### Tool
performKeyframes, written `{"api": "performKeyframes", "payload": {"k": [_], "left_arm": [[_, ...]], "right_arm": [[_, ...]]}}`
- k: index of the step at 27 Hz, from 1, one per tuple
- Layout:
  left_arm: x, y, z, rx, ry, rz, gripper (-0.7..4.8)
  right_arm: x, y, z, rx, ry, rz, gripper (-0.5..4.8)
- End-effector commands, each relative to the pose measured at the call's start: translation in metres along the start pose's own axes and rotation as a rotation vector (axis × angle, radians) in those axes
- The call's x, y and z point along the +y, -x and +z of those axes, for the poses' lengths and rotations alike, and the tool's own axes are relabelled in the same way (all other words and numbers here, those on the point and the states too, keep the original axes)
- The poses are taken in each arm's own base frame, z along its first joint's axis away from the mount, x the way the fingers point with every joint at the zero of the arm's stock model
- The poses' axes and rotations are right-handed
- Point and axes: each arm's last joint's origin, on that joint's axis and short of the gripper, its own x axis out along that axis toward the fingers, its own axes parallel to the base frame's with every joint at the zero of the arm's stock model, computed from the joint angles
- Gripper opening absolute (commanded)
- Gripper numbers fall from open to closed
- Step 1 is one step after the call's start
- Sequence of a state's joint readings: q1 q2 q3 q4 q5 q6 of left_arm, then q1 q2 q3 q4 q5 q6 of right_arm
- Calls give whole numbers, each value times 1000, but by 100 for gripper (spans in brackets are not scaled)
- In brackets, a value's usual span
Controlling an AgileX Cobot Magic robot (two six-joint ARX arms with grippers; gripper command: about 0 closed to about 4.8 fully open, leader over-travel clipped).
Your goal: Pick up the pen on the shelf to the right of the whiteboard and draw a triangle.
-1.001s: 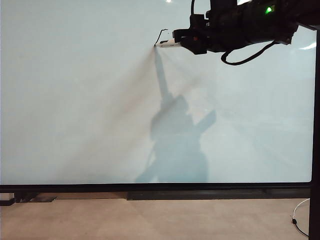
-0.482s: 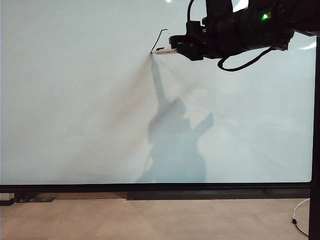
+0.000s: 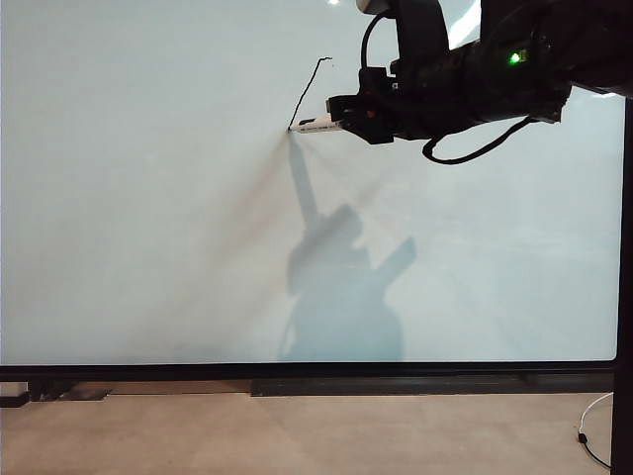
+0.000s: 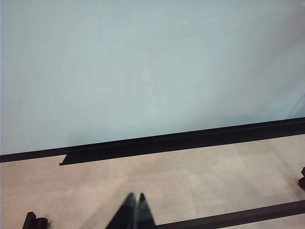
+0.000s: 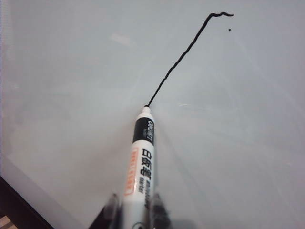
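The whiteboard (image 3: 148,198) fills the exterior view, pale and glossy with a thin black frame. My right gripper (image 3: 341,121) reaches in from the upper right, shut on the pen (image 3: 316,125), whose tip touches the board. In the right wrist view the white pen (image 5: 140,162) sits between the right gripper's (image 5: 136,205) fingers. A wobbly black line (image 5: 183,52) runs from its tip up to a small hook. That slanted stroke (image 3: 309,91) is the only part of the triangle showing. My left gripper (image 4: 136,196) is shut and empty above the beige surface before the whiteboard (image 4: 143,71). The shelf is out of view.
The arm's shadow (image 3: 341,297) falls on the board. A black ledge (image 3: 297,372) runs along the board's lower frame, with beige surface (image 3: 297,435) below. A white cable (image 3: 593,426) lies at the lower right. A black post (image 3: 625,247) stands at the right edge.
My right gripper has moved down and to the left with the pen against the board. The black line has grown longer along that path. The left arm has stayed still.
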State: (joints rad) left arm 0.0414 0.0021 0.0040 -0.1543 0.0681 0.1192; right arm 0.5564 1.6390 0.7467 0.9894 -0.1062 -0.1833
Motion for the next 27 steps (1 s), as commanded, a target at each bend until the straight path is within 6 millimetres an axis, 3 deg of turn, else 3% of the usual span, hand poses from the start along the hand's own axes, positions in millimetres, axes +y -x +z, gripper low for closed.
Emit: {"api": "performKeyframes", "payload": {"k": [1,27], "left_arm": [[0,0,1,-8,-1,-2,-5],[0,0,2,-8,-1,-2,-5]], "right_arm": [[0,-1,3,-32,-9,1,-5],[3,-5,-9,-25,-45,26,-5]]}}
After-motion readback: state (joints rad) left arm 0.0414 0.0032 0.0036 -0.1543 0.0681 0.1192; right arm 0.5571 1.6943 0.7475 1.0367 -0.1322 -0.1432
